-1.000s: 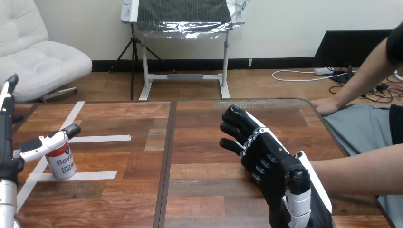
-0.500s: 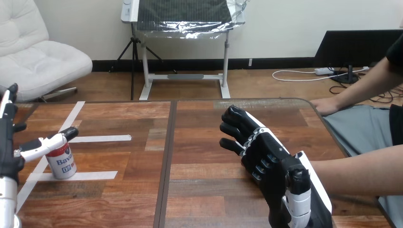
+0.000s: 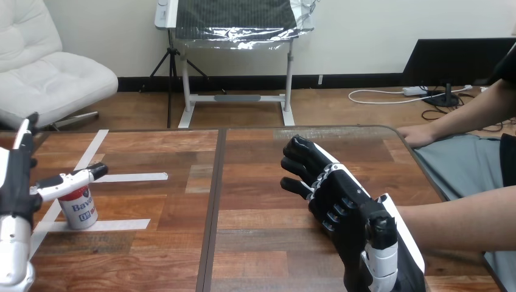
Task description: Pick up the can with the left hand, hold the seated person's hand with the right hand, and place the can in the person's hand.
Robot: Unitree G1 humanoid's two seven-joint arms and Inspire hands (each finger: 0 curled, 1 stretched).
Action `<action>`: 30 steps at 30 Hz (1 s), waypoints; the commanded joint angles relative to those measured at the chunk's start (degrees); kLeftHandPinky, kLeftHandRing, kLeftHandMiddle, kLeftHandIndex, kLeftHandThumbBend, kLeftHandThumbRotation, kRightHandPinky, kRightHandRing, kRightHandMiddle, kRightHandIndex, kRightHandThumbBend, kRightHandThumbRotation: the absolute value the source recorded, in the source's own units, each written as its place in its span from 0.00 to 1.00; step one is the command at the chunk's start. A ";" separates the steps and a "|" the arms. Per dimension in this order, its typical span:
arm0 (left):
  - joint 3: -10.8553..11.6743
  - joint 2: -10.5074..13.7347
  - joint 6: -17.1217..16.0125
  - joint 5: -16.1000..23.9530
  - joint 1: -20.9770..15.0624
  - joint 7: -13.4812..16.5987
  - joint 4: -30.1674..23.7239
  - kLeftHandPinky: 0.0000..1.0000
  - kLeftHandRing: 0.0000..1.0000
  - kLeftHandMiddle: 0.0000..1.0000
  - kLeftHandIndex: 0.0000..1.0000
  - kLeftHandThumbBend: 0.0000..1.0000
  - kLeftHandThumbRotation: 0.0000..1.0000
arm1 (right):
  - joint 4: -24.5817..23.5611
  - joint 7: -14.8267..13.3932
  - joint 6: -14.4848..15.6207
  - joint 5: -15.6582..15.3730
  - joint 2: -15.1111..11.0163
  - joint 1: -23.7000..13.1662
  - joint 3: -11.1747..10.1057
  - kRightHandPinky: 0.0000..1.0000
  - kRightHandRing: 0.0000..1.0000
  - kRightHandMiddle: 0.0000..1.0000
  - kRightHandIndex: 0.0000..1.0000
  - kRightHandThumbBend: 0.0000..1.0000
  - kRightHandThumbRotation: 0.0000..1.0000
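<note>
Left hand (image 3: 15,188): I'm holding it spread beside the red-and-white metal can (image 3: 80,208), thumb over its top.
Right hand (image 3: 347,213): I cannot tell its grip.

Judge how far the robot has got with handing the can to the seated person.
Done: nothing fully. In hand: the left robot hand is open beside the can, which stands on the table, not lifted; the right robot hand covers the end of the person's forearm, a hold unclear. Left: grasp, lift and place the can.
</note>
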 commanded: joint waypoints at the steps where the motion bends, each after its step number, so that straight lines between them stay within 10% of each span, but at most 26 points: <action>1: -2.16 2.35 0.26 1.27 -6.86 0.99 3.53 0.85 0.93 0.94 0.96 1.00 0.36 | -2.37 0.15 -1.00 0.78 0.85 -1.79 0.08 0.87 0.91 0.91 0.88 0.96 1.00; 30: -4.53 2.83 3.50 0.45 -15.10 -2.34 13.65 0.88 0.96 0.96 0.97 1.00 0.36 | -2.91 -0.02 -0.79 0.57 0.69 -1.95 -0.19 0.85 0.90 0.90 0.88 0.96 1.00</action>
